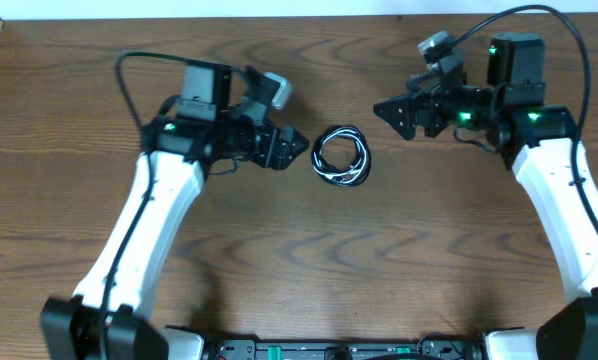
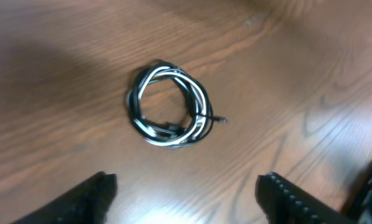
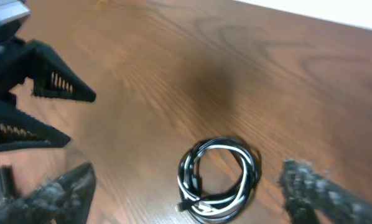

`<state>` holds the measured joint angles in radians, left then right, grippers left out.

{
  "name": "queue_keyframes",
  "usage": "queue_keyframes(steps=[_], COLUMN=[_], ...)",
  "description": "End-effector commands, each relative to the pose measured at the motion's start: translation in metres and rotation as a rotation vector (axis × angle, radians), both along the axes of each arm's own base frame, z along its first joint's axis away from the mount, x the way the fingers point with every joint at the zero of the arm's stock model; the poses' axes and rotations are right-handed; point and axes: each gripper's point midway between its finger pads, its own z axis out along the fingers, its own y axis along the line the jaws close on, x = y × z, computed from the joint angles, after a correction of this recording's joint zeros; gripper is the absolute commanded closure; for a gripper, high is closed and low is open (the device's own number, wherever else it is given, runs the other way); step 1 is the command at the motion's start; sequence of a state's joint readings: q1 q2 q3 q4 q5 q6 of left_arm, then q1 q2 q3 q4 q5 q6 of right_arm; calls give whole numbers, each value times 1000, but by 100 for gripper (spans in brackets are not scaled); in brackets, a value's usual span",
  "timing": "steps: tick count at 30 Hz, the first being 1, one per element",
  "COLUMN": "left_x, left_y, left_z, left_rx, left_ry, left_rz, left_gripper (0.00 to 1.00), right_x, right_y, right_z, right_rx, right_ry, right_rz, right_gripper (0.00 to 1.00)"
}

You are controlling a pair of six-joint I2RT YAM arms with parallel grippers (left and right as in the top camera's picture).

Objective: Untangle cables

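Observation:
The cables [image 1: 341,156] lie as one small coil of black and white cords wound together on the wooden table between the two arms. The coil also shows in the left wrist view [image 2: 168,104] with a small plug end sticking out to its right, and in the right wrist view [image 3: 219,179]. My left gripper [image 1: 297,146] is open and empty just left of the coil, not touching it. My right gripper [image 1: 391,112] is open and empty to the coil's upper right, above the table.
The wooden table [image 1: 299,260] spreads bare around the coil. The left gripper's open fingers show at the left of the right wrist view [image 3: 43,106]. Thick black robot wires loop at both grippers near the table's far edge.

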<state>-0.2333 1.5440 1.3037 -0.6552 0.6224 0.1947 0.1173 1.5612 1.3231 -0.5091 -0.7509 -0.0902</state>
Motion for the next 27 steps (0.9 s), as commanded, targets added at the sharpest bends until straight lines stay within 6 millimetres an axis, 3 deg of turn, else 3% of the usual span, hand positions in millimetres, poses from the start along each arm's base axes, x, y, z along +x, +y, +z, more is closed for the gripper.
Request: queue_keyframes(steps=[1, 4, 11, 16, 21, 27], left_x=[24, 43, 68, 74, 73, 69], left_y=[4, 1, -19, -14, -20, -22], left_z=[-30, -47, -105, -145, -172, -186], left_rx=[5, -8, 85, 230, 245, 240], left_ry=[106, 135, 136, 138, 186, 237], left_rz=[167, 250, 307, 439, 519, 560], left_gripper=[30, 30, 35, 39, 53, 56], right_x=[27, 37, 39, 36, 33, 32], right_y=[-26, -46, -50, -59, -64, -63], right_z=[-32, -50, -69, -84, -89, -90], right_rx=[-75, -65, -69, -122, -151, -154], right_ry=[140, 255, 320, 348, 365, 371], right_rz=[-261, -444, -475, -519, -539, -537], right_gripper=[20, 25, 33, 42, 48, 50])
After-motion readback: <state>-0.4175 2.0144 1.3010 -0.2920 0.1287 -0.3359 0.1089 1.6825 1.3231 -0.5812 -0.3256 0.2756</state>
